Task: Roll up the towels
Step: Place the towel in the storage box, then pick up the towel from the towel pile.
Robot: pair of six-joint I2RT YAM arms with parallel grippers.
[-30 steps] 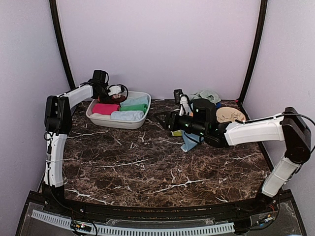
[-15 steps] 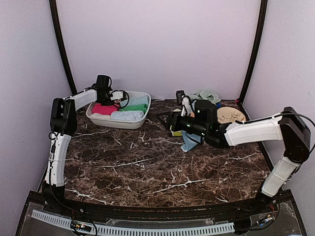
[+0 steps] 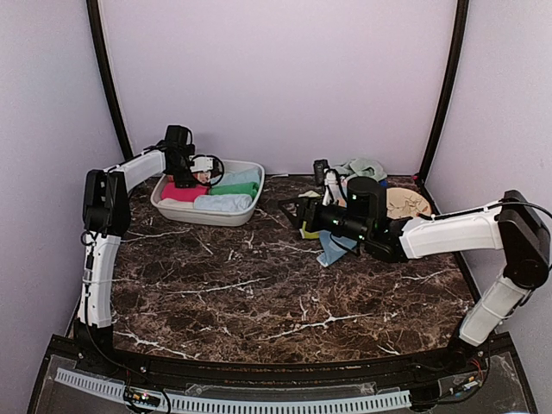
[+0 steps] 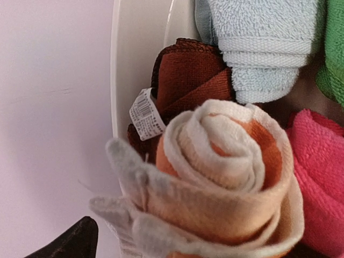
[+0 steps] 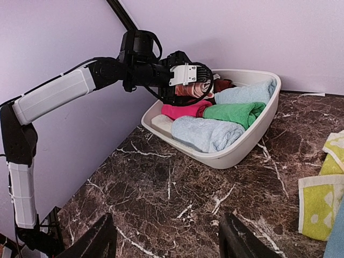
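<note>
Tub (image 3: 207,217), white, sits near the far-left corner of the worktop (image 3: 259,302). Rolled towels are packed in it: pink roll (image 3: 184,191), green roll (image 3: 235,189), light-blue roll (image 3: 222,203), mint roll (image 3: 237,177). A brown towel (image 4: 188,75) with a white barcode label (image 4: 146,114) is wedged against the tub's far-left wall.

Left tool (image 3: 203,171) hangs over the far-left end of the tub with the peach-orange roll (image 4: 226,161) right at it. The roll's spiral end faces the wrist camera and it lies against the brown towel and the pink roll. Only one finger (image 4: 75,242) shows, off to the roll's left, and the other is hidden. The left tool has let go.

Right tool (image 5: 167,220) is released: jaws well apart, nothing between them. It is above the worktop near the middle of the far edge, pointing toward the tub.

Unrolled towels lie by the far edge, right of centre: yellow-green towel (image 5: 320,207), flat; light-blue towel (image 3: 330,248) just beside it, under the right arm; a mint heap (image 3: 362,166) at the far edge. Beige disc (image 3: 407,203) is near the far-right corner.
</note>
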